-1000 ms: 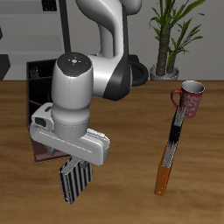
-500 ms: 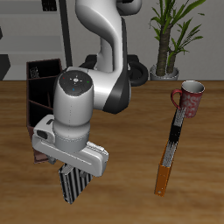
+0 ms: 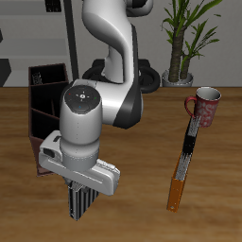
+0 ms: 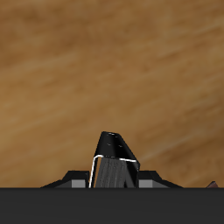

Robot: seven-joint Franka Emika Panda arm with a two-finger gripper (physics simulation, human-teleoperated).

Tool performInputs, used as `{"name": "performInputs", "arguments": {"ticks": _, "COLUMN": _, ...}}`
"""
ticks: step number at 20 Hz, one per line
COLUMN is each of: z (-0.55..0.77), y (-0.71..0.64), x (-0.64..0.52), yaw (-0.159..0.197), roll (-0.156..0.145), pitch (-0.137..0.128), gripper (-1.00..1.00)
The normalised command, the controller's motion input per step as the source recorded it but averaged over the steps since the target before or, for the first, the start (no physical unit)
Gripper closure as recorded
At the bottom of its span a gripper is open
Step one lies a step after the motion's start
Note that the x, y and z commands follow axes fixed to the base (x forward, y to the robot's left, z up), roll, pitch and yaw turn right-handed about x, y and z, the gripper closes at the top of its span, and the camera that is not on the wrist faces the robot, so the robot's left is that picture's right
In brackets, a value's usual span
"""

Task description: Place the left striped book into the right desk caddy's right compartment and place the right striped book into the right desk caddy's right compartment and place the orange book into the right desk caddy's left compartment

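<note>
**Striped book stands between the gripper's fingers**

We see no words to read on anything. The striped book (image 3: 80, 200) has dull grey and black stripes. It stands upright under the gripper (image 3: 79, 185), which is closed on its top edge, on the counter (image 3: 142, 203) near the front. The caddy (image 3: 44, 95) stands farther back.

One striped book (image 3: 80, 199) in sight, standing under the arm, its dark edge (image 4: 115, 161) showing close up too. One orange book (image 3: 177, 192) lies on the surface (image 3: 142, 151), and one narrow black book (image 3: 188, 142) sits end to end with it. That makes three books. One red mug (image 3: 204, 105) near the black book's far end. One dark caddy (image 3: 43, 90) at the back. One potted plant (image 3: 185, 38) behind. One robot arm (image 3: 83, 123).
</note>
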Motion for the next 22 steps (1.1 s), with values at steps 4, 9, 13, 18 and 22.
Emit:
{"name": "performInputs", "arguments": {"ticks": 4, "z": 0.13, "y": 0.03, "x": -0.02, "yaw": 0.01, "roll": 0.014, "pitch": -0.011, "gripper": 1.0}}
{"name": "performInputs", "arguments": {"ticks": 9, "z": 0.47, "y": 0.12, "x": -0.17, "yaw": 0.036, "roll": 0.011, "pitch": -0.049, "gripper": 1.0}}
{"name": "performInputs", "arguments": {"ticks": 13, "z": 0.78, "y": 0.22, "x": -0.3, "yaw": 0.068, "roll": 0.04, "pitch": -0.069, "gripper": 1.0}}
{"name": "performInputs", "arguments": {"ticks": 18, "z": 0.69, "y": 0.2, "x": -0.38, "yaw": 0.064, "roll": 0.051, "pitch": -0.074, "gripper": 1.0}}
{"name": "performInputs", "arguments": {"ticks": 22, "z": 0.67, "y": 0.3, "x": -0.58, "yaw": 0.1, "roll": 0.044, "pitch": -0.062, "gripper": 1.0}}
